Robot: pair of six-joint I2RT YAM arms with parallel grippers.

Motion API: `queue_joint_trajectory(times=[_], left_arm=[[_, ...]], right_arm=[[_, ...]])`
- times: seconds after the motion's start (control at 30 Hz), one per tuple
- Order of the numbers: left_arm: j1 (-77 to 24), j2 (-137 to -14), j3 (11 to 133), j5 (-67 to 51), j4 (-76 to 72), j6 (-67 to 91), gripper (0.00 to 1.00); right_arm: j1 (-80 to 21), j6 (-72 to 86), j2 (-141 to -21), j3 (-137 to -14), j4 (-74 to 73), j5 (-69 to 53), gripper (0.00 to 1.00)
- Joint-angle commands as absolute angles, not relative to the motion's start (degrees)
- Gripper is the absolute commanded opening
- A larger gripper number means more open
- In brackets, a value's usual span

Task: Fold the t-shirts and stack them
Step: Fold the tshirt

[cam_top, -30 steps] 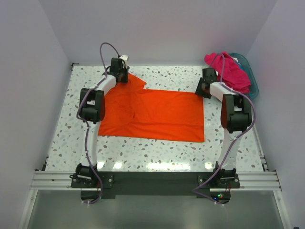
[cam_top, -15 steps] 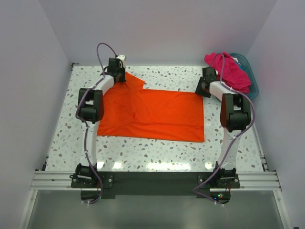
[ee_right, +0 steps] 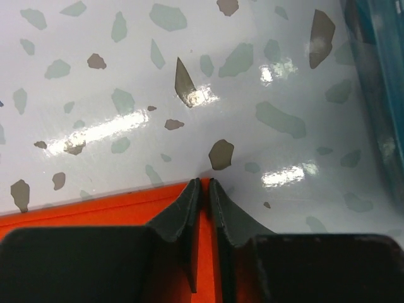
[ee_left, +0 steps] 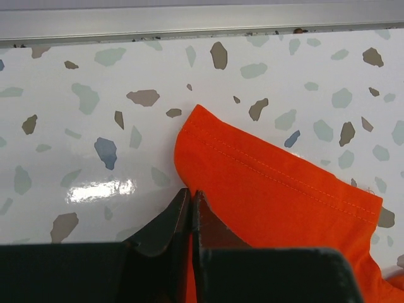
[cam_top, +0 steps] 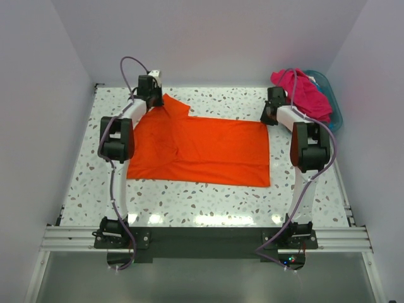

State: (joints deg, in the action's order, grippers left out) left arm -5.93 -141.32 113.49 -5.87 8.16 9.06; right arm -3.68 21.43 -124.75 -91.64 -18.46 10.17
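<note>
early going: the orange t-shirt (cam_top: 208, 151) lies on the bench (cam_top: 208, 199), its near side already folded in. the left gripper (ee_left: 190, 197) and right gripper (ee_right: 204, 186) each pinch a far corner. the pink t-shirt (cam_top: 308, 95) sits bunched in the basket (cam_top: 338, 117); nothing stacked.

You have a white speckled table (cam_top: 208, 205) with grey, brown and blue flecks, and its glossy top throws back bright patches of light. At its far right corner sits a teal plastic basket (cam_top: 336, 110), close against the right wall (cam_top: 372, 126). Plain pale walls close the table in: the back wall (cam_top: 208, 44) along the far edge and the left wall (cam_top: 38, 126) on the other side. Along the near edge you can see a silver metal rail (cam_top: 69, 238) with a black plate (cam_top: 208, 237) across its middle. A thin metal strip (ee_left: 202, 19) lines the table's far edge.
</note>
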Motion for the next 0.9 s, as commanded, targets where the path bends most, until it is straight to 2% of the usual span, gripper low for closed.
queue_joint_trajectory(times=[0.0, 0.1, 0.43, 0.73, 0.87], left_arm=[[-4.0, -137.1, 113.0, -8.4, 3.0, 11.5, 0.00], [-3.0, -137.5, 113.4, -10.3, 1.8, 12.4, 0.00], [-1.6, -140.7, 120.1, -14.3, 1.1, 14.1, 0.00], [-1.1, -135.4, 115.0, -14.7, -2.5, 15.9, 0.00], [-0.4, -131.4, 107.9, -14.5, -4.7, 16.6, 0.00]], right_arm=[[-3.4, 21.6, -126.0, -94.3, -18.1, 8.5, 0.11], [-3.3, 22.1, -126.0, -95.3, -17.5, 6.9, 0.00], [-3.3, 22.7, -126.6, -98.3, -13.6, 3.6, 0.00], [-3.3, 22.8, -122.0, -94.5, -10.9, 2.8, 0.00], [-3.3, 23.2, -119.0, -91.7, -9.8, 2.3, 0.00]])
